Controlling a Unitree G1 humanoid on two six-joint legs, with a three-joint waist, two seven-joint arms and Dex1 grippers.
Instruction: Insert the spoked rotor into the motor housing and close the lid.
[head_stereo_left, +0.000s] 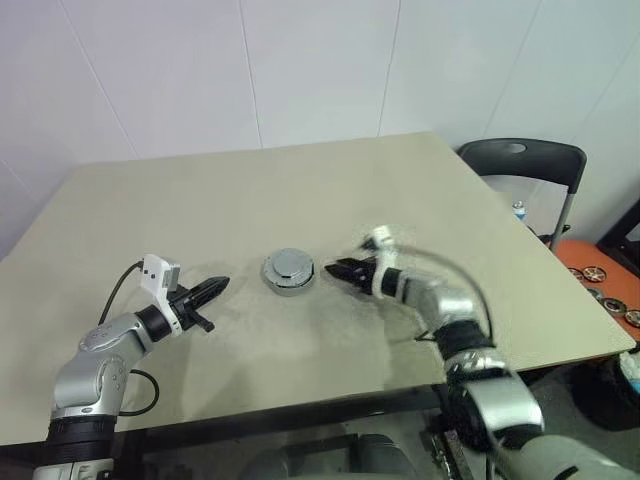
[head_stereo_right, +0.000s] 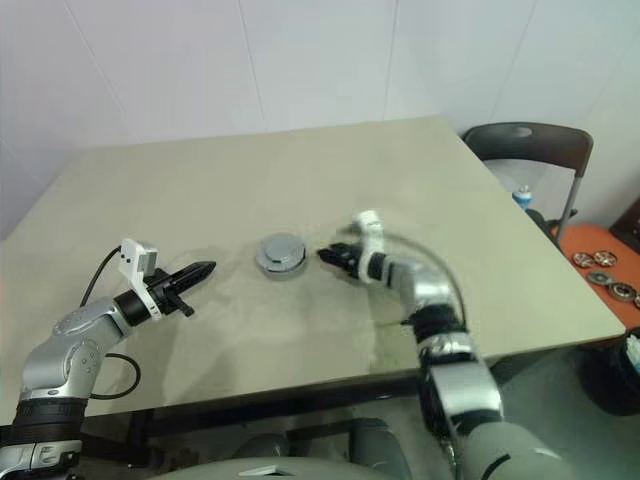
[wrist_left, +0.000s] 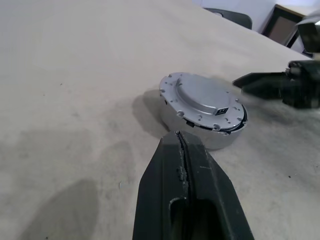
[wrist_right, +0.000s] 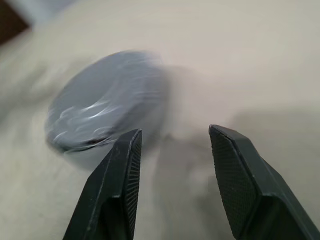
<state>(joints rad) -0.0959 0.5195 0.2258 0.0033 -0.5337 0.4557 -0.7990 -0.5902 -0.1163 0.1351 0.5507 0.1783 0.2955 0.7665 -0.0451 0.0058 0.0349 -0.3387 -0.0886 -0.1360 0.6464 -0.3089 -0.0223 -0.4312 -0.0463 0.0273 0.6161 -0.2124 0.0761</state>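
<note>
On the middle of the table (head_stereo_left: 300, 190) sits the motor housing (head_stereo_left: 289, 270), a low round case of silver metal. Its lid is on. The lid is a flat disc with a raised smooth centre, small screw holes around the edge and a small dark label near one side; a thin dark gap runs under the rim. The rotor is not visible from outside.

The left gripper (head_stereo_left: 213, 287) has two black, pointed fingers (wrist_left: 187, 200) that are pressed together, with only a fine seam between them, and nothing is between them. It hangs a little over the table, near the housing on the robot's left side and apart from it, pointing toward it. A white block sits on its wrist and a black cable runs back from it.

The right gripper (head_stereo_left: 340, 269) is just beside the housing on the other side. Its two black fingers (wrist_right: 240, 185) have a fine ribbed texture on the inner faces, and they stand apart with only the table surface between them. It holds nothing.

The table top is matt, pale beige, a little grainy, with soft shadows. Behind it are plain white wall panels. To the right stands a dark chair (head_stereo_left: 525, 160), and some small metal rings (head_stereo_left: 600, 285) lie on an orange surface.
</note>
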